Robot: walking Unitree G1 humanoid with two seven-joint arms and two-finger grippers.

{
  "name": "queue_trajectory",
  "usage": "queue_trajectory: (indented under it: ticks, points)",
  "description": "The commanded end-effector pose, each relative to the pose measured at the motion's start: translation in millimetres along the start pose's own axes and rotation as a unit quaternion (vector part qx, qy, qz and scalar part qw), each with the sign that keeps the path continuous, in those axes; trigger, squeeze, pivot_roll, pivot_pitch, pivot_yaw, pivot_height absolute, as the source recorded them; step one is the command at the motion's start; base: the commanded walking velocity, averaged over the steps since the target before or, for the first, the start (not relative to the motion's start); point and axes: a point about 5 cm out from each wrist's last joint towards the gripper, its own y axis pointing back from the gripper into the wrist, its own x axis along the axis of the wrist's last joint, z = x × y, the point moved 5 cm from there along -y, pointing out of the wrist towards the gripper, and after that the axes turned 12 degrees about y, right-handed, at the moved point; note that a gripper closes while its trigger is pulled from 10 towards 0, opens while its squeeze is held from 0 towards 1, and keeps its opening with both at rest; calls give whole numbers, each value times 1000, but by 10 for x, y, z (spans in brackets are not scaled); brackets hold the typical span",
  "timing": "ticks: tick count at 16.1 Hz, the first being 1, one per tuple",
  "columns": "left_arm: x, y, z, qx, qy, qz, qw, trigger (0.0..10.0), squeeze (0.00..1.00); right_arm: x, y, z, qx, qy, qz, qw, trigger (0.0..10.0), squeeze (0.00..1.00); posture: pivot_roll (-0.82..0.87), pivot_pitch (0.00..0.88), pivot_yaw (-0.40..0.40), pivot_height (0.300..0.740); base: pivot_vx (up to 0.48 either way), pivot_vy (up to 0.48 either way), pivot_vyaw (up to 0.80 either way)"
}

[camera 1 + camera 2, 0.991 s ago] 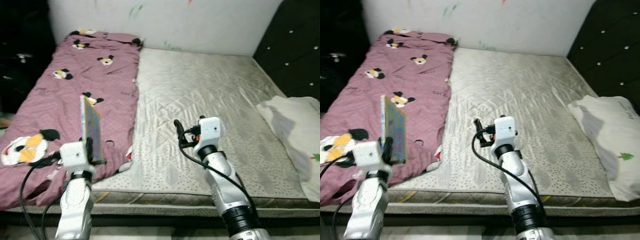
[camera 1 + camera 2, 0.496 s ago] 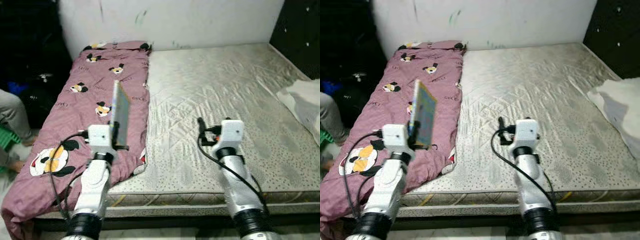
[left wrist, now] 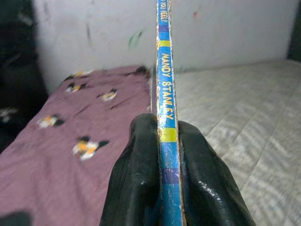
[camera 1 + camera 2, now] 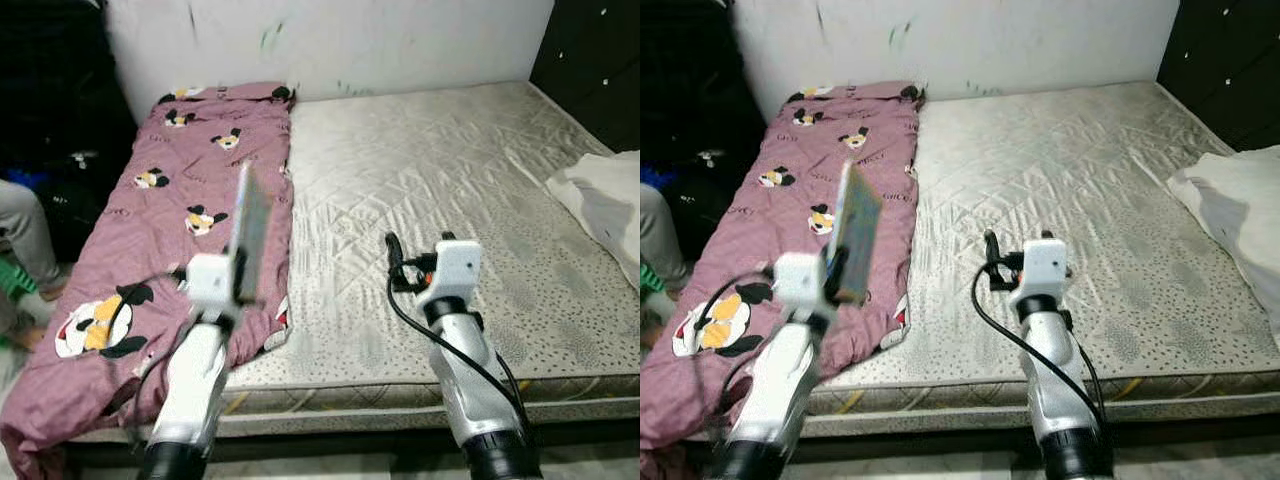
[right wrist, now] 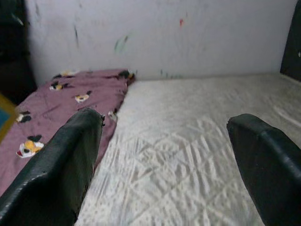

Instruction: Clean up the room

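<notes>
Thin blue picture book with a yellow-lettered spine (image 3: 165, 94), held upright on edge, lower left of centre in the head views, above the near part of the mauve cartoon-mouse blanket (image 4: 150, 200). Left gripper (image 3: 167, 155) clenched on the book's lower spine, one black finger each side, pads pressed flat to the covers. Left arm blurred in the head views. Right gripper (image 5: 164, 155) released, fingers wide apart, nothing between them; hovers low centre of frame over the pale quilted mattress (image 4: 440, 170). White pillow (image 4: 1240, 200) at right edge of the bed; a person's grey trouser leg (image 4: 20, 225) at far left edge. Judged step: book picked up and in carry, not yet put away. No shelf or box visible here, so next move likely calls for turning to find a drop place, keeping the grip firm since the thin book could pivot between the pads.
</notes>
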Motion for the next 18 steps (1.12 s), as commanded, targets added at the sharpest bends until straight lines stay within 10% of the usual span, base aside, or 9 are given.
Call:
queue_trajectory:
  ticks: [1, 18]
  points:
    - [157, -3, -132, 19, -9, 26, 999, 10000, 0, 71, -11, 42, -8, -13, 6, 1000, 10000, 0, -46, 0, 57, 740, 0, 0, 0]
    - [231, 164, -474, 132, 5, 34, 991, 10000, 0, 14, -147, -304, 50, -19, -23, 998, 10000, 0, 82, 0, -55, 740, 0, 0, 0]
